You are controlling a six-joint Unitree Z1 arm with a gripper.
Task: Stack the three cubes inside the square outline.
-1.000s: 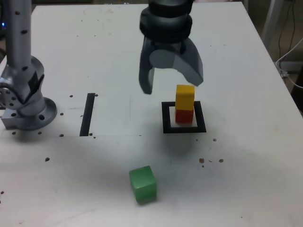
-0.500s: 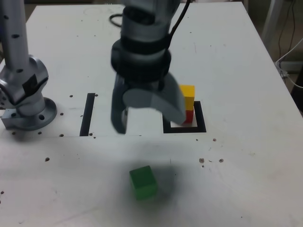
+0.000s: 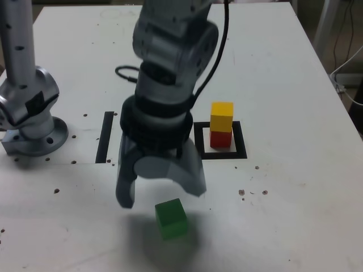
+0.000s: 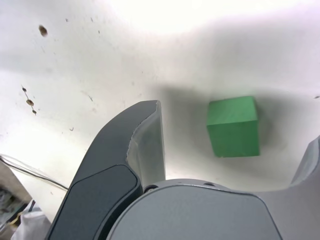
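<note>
A yellow cube (image 3: 222, 116) stands on a red cube (image 3: 220, 139) inside the black square outline (image 3: 220, 154), in the exterior view's right half. The green cube (image 3: 171, 218) (image 4: 233, 126) lies alone on the white table near the front edge. My gripper (image 3: 160, 191) hangs open just above and slightly behind it, one finger (image 3: 125, 181) to its left and the other finger (image 3: 191, 175) above its right side. In the wrist view the green cube sits in the gap between the jaws, untouched, with a dark finger (image 4: 135, 150) beside it.
The arm's grey base (image 3: 28, 107) stands at the exterior view's left. A straight black strip (image 3: 105, 137) is marked between the base and the outline. Small dark specks dot the table (image 3: 295, 215). Cables hang past the table's right edge.
My gripper has swung from above the yellow and red stack toward the front and the exterior view's left, dropping lower over the green cube. The cubes have stayed put.
</note>
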